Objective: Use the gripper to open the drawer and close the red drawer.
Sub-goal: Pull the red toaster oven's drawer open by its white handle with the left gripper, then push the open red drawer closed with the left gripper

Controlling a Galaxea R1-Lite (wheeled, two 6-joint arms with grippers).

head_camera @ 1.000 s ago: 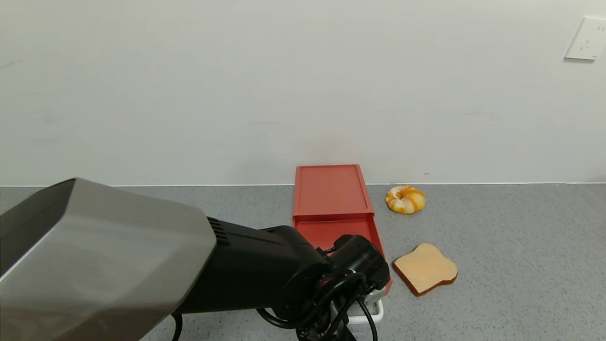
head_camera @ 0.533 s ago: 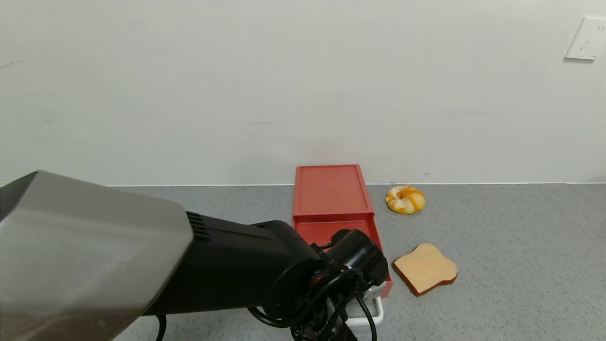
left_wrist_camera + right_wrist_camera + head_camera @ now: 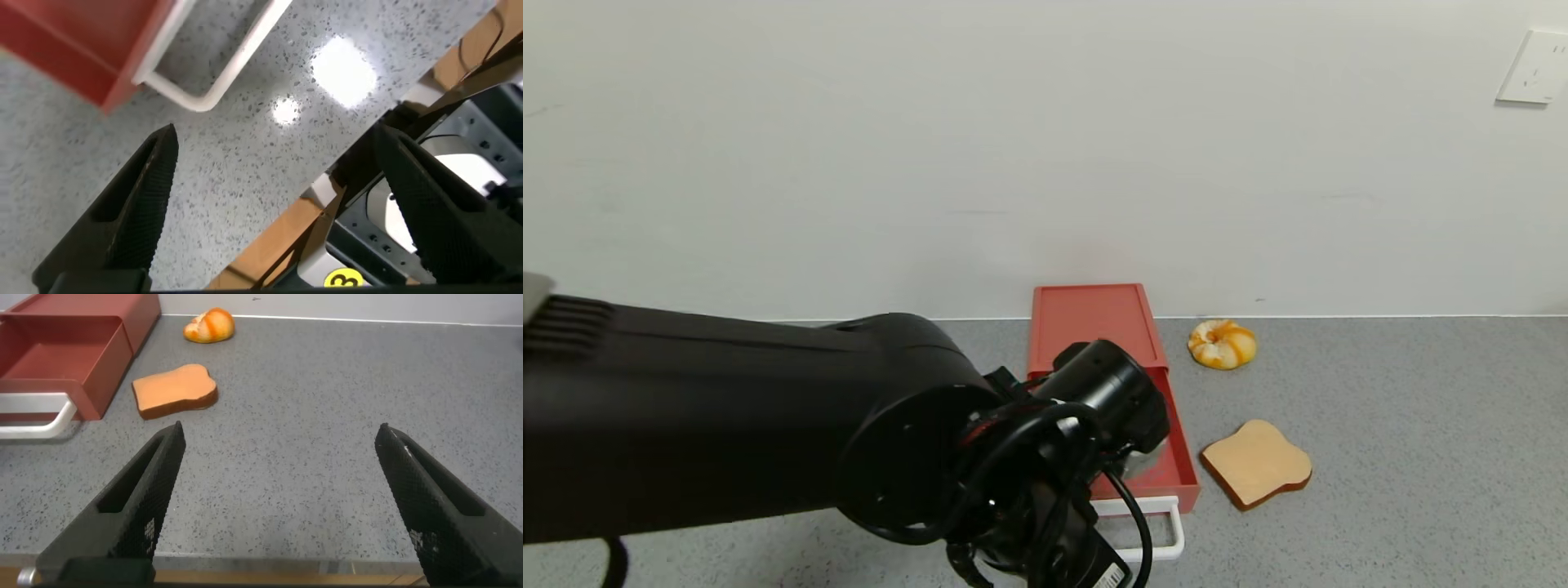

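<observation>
The red drawer [image 3: 1168,465] stands pulled out of its low red box [image 3: 1093,327], and its white loop handle [image 3: 1156,531] points toward me. My left arm [image 3: 1094,392] hangs over the drawer's left part and hides it. In the left wrist view my left gripper [image 3: 276,135] is open over bare countertop near the table's front edge, apart from the handle [image 3: 214,69] and the drawer corner [image 3: 73,49], with nothing between its fingers. My right gripper [image 3: 279,433] is open and empty, well above the counter to the right of the drawer [image 3: 61,351].
A tan toast slice [image 3: 1256,463] lies right of the drawer front, and a yellow-orange bun [image 3: 1222,343] sits farther back beside the box. The wall stands directly behind the box. The wooden table edge [image 3: 270,245] shows under the left gripper.
My left arm has lifted and swung back from the handle, which now shows more. The drawer has stayed pulled out in the same place.
</observation>
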